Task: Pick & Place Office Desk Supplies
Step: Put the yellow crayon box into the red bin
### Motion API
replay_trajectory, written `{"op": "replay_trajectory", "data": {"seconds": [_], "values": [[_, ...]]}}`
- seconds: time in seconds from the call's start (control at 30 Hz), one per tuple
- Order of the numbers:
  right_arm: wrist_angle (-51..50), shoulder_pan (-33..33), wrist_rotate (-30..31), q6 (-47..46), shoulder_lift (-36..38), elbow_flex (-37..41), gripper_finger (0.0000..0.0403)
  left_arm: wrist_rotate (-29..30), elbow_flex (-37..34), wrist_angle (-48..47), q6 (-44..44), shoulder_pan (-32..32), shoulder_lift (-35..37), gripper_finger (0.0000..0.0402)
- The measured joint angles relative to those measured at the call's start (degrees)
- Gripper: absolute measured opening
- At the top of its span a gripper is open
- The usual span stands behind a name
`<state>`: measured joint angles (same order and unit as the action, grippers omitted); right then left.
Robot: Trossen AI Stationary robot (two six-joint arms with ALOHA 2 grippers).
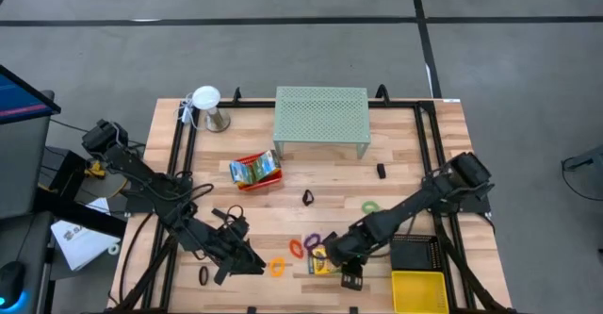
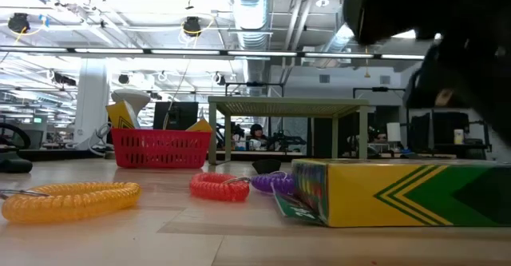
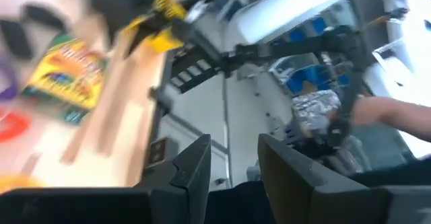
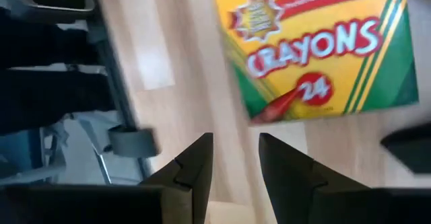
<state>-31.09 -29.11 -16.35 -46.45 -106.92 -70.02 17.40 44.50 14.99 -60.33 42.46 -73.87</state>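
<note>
Hovering low at the front of the table (image 1: 443, 125), right gripper (image 1: 350, 278) just beside the crayon box (image 1: 323, 260), fingers (image 4: 195, 163) a narrow gap apart and clamped on nothing, box lying flat on the wood ahead of them. Looks like the approach step for a pick, not yet a grasp. Next move likely calls for lining the gap up across the box's narrow side, widening it, coming down, then closing and carrying to a tray, perhaps the yellow tray (image 1: 420, 291) close by. Left gripper (image 1: 247, 256) moving well above the table near the front edge, jaws likewise slightly apart and empty, beside the orange loop (image 1: 277, 267). Purple loop (image 1: 312, 242), green loop (image 1: 370, 206) and black clip (image 1: 382, 171) lying loose; red basket (image 1: 256, 171) already holding another crayon box (image 1: 254, 167)
</note>
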Motion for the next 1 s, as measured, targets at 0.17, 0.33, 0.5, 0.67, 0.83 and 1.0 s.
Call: {"op": "replay_trajectory", "data": {"seconds": [0.17, 0.33, 0.5, 0.67, 0.83, 1.0], "values": [[-2.6, 0.5, 4.9, -2.1, 3.5, 0.0, 0.0118, 4.3, -1.2, -2.3, -8.6, 0.0, 0.0, 0.014], [-7.0, 0.2, 7.7, -2.2, 3.8, 0.0, 0.0118, 2.9, -1.2, -1.8, -18.4, -1.8, -4.1, 0.0179], [-8.8, -0.1, 10.7, -3.2, 3.6, 1.4, 0.0118, -2.4, -1.2, 6.8, -25.3, -4.9, -13.4, 0.0208], [-6.8, 0.3, 10.6, -4.6, 3.6, 5.2, 0.0118, -3.8, 3.4, 12.6, -25.9, -8.4, -20.9, 0.0212], [-3.2, 1.3, 10.3, -4.5, 3.5, 7.9, 0.0118, -8.3, 9.1, 8.6, -27.8, -11.9, -25.8, 0.02], [1.4, 3.0, 10.2, -4.2, 3.5, 9.4, 0.0118, -10.9, 11.3, 5.3, -30.4, -13.3, -28.9, 0.0183]]}}
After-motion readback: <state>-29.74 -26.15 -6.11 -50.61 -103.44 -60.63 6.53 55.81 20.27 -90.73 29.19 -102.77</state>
